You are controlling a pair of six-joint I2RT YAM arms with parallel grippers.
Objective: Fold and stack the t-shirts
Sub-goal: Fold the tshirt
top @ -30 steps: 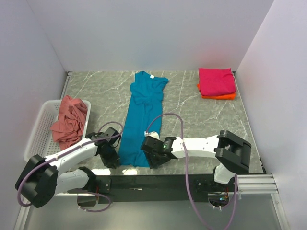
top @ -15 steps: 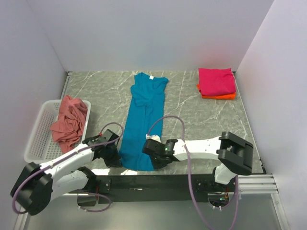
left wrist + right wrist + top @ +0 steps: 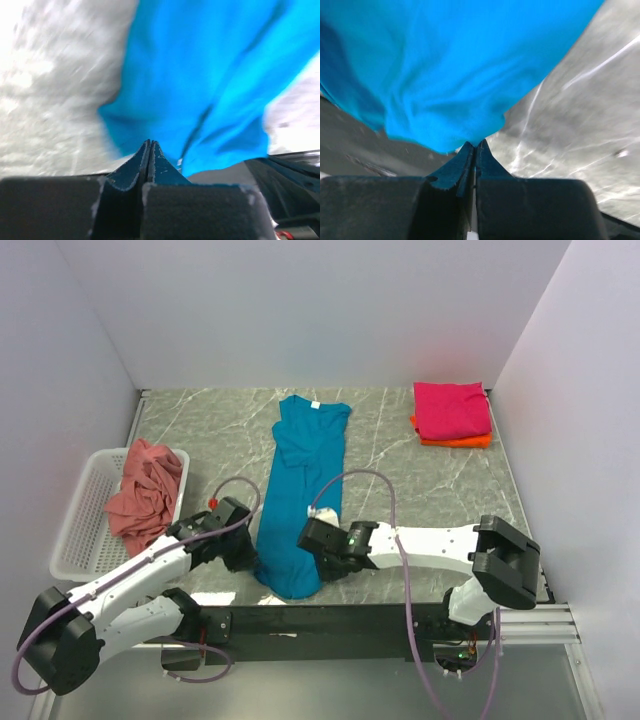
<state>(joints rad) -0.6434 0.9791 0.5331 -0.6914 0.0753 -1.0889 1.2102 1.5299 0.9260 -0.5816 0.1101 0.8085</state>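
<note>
At the near edge of the table (image 3: 430, 500), with left gripper (image 3: 150, 145) and right gripper (image 3: 475, 146) clamped on hem corners (image 3: 290, 585) of the teal-blue t-shirt (image 3: 305, 470) stretched mid-table, lift both level and carry toward the collar (image 3: 313, 402).

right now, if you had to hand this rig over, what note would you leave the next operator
Left pincer: shut on the teal t-shirt at its near hem.
Right pincer: shut on the same hem.
The teal t-shirt lies lengthwise mid-table, collar far.
The magenta t-shirt sits folded on the orange t-shirt, far right.
The pink t-shirt is crumpled in the white basket, left.
Done: two stacked.
Left: fold the teal, stack it, then the pink.
</note>
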